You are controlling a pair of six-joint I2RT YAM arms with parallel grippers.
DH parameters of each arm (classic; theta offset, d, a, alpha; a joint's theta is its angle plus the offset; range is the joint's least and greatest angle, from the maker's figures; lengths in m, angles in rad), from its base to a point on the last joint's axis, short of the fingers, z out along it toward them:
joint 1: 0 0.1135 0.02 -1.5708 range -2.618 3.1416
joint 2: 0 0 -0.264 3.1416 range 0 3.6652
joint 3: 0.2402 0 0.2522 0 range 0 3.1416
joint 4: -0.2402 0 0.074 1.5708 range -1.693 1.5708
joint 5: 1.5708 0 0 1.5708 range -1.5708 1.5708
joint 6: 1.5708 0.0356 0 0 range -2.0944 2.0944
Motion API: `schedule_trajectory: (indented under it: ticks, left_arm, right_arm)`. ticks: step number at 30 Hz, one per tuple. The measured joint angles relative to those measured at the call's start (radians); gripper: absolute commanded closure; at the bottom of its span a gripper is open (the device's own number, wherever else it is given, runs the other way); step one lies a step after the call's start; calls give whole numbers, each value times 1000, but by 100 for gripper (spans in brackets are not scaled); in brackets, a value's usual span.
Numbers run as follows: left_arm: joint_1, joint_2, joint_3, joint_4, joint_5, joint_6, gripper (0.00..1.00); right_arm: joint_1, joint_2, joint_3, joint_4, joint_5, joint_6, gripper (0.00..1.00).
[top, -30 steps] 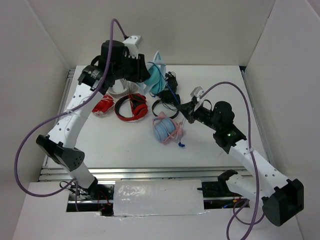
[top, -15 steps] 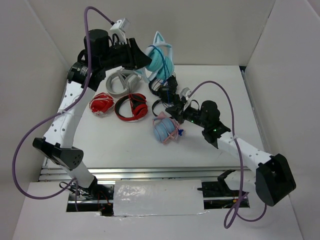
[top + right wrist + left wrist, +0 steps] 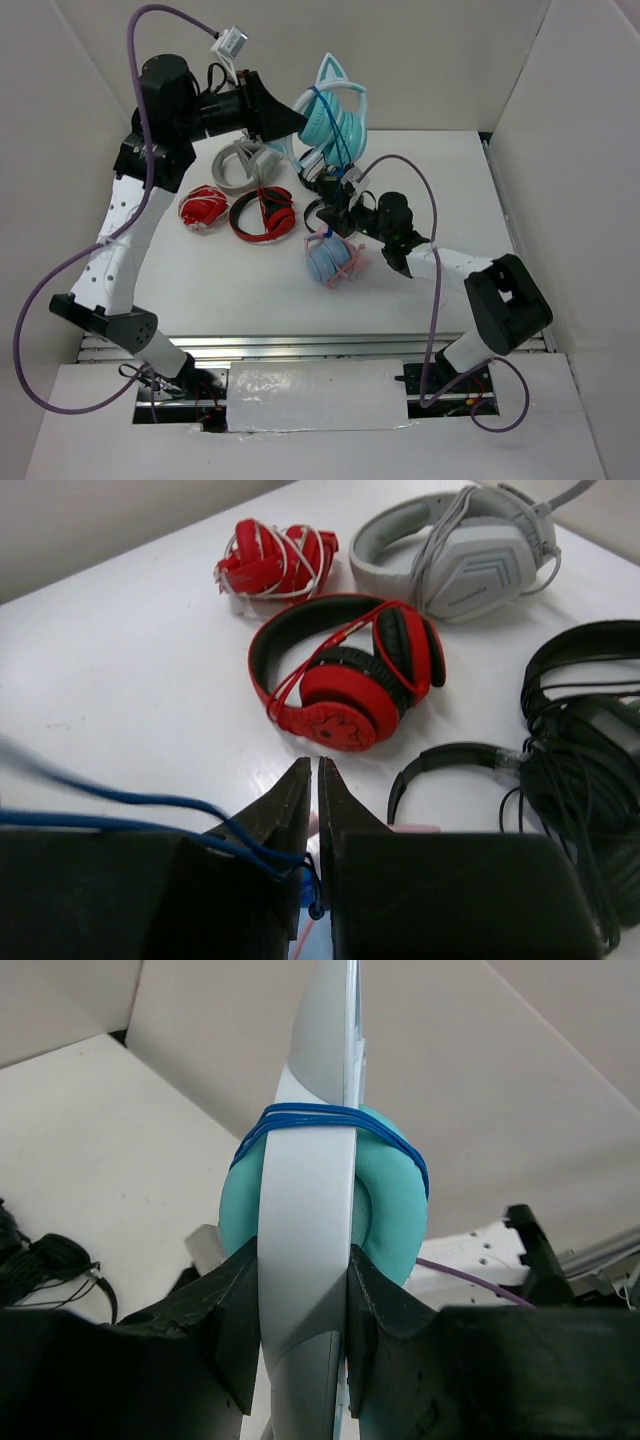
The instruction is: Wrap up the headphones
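White table [image 3: 250,290], white walls, and the teal cat-ear headphones [image 3: 335,115] were up in the air at the far side!
The left gripper [image 3: 305,1290] was clamped on the pale headband, holding the set sideways above the table. Several turns of the blue cable [image 3: 330,1120] lay across band and cups, so the wrap looked well along. Just nearer, the right gripper [image 3: 317,770] had its jaws almost together, the cable's free run passing between them. Left to do, by my reckoning: wind on the last slack and secure the end. Red-and-black headphones [image 3: 345,675] lay on the table, further left.
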State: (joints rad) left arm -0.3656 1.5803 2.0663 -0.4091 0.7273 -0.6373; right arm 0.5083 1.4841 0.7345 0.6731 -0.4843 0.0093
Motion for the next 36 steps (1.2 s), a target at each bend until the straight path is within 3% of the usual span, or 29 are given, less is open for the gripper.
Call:
schedule_trajectory:
  ticks: [6,9,14,19,24,30,36]
  left_arm:
    - [-2,-77,-6,32,64,-2,100]
    - [-3,-114,-29,51,101,-3,100]
    - [-18,-192,-170,107,153,5,100]
    - [-102,-246,-303,113,161,87,100]
    - [-197,-293,-465,117,103,193,100]
    - [-323,-302,-708,160,-47,251,100]
    - [-449,-254,-752,105,-211,339,100]
  right_arm:
    - [-2,96,56,100,7,40,88]
    - [-11,124,69,154,-5,61,98]
    - [-68,160,130,189,-64,84,100]
    - [-148,167,239,141,-125,62,100]
    - [-230,156,371,8,-186,-38,100]
    - [-307,97,520,-346,-278,-249,100]
    - [-318,-40,579,-678,-290,-512,100]
